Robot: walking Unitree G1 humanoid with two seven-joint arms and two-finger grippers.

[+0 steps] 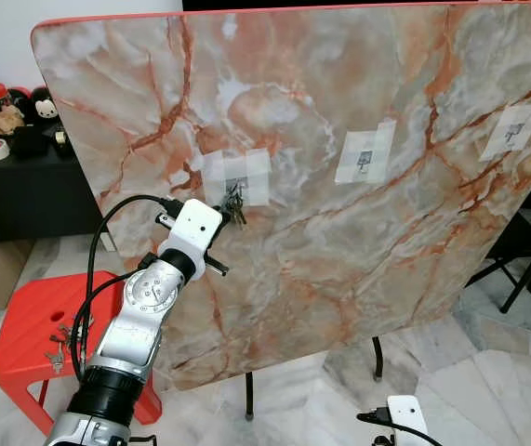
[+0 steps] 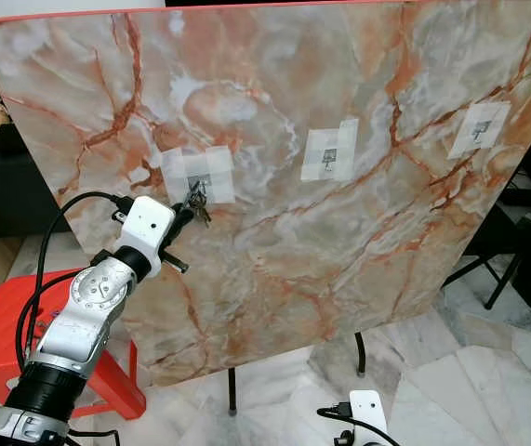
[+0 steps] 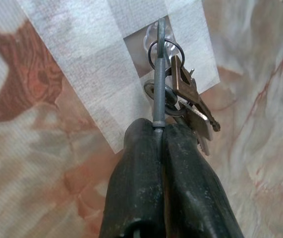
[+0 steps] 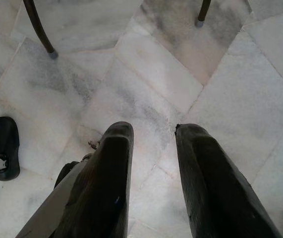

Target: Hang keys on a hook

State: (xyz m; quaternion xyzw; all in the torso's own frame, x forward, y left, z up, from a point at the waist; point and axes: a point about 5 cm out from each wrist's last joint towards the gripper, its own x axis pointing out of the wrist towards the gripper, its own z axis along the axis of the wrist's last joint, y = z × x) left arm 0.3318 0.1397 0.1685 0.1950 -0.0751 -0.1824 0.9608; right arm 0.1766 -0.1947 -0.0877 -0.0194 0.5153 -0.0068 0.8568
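A bunch of keys [image 1: 235, 206] hangs at a clear hook [image 3: 157, 37] taped to the upright marble board [image 1: 339, 167]. My left gripper [image 3: 159, 130] is shut on the large grey key ring [image 3: 160, 74], whose top is over the hook. Brass and silver keys [image 3: 191, 101] dangle beside the ring. The left gripper [image 1: 220, 216] reaches up from the lower left to the leftmost tape patch [image 1: 237, 177]. My right gripper [image 4: 153, 131] hangs low over the floor, open and holding nothing.
Two more taped hooks [image 1: 365, 158] [image 1: 513, 130] sit further right on the board. A red plastic stool [image 1: 23, 334] with another key bunch [image 1: 59, 342] stands at the left. Black table legs [image 1: 248, 395] stand on the marble floor. A dark cabinet [image 1: 23, 186] is behind.
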